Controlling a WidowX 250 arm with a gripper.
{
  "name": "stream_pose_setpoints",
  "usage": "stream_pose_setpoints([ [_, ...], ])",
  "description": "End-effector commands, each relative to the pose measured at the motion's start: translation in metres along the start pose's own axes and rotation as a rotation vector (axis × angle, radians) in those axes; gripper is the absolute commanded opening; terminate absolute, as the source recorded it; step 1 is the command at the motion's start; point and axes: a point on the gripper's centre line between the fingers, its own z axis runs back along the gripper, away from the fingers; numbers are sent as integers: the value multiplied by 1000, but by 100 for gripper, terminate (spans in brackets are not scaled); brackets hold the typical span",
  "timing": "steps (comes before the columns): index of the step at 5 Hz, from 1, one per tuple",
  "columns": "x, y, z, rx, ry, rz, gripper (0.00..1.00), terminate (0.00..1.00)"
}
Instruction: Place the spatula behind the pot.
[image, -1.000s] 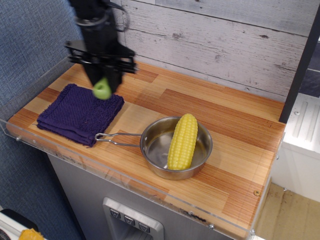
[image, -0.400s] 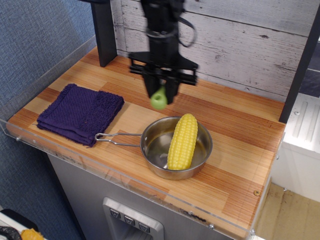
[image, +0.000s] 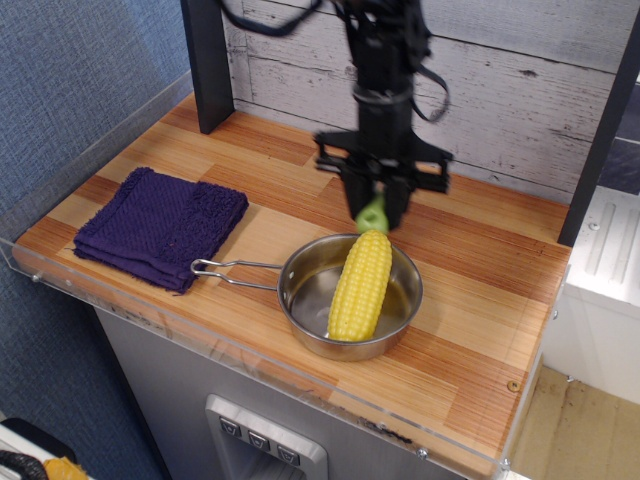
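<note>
Spatula held above the far rim of the pot.

The black gripper was clamped on the spatula; only its chunky lime-green handle end showed, the blade hidden between the jaws. Below it the shiny round steel pot, with its thin wire-loop handle, held a bumpy yellow corn cob on the wood-plank counter.

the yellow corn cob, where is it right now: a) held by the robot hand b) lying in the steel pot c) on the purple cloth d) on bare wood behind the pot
b: the yellow corn cob lies across the inside of the shiny round steel pot, while the hand above it grips only a lime-green spatula handle.
</note>
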Motion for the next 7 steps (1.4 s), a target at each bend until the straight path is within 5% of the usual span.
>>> stream_pose_setpoints([
  [1,19,-25,14,-23,-77,-18,0,0],
  [3,16,-41,17,-29,-84,-46,0,0],
  [4,12,-40,18,-41,-80,-46,100,0],
  [6,7,-37,25,-68,-83,-43,100,0],
  [7,4,-33,54,-65,-140,-31,100,0],
])
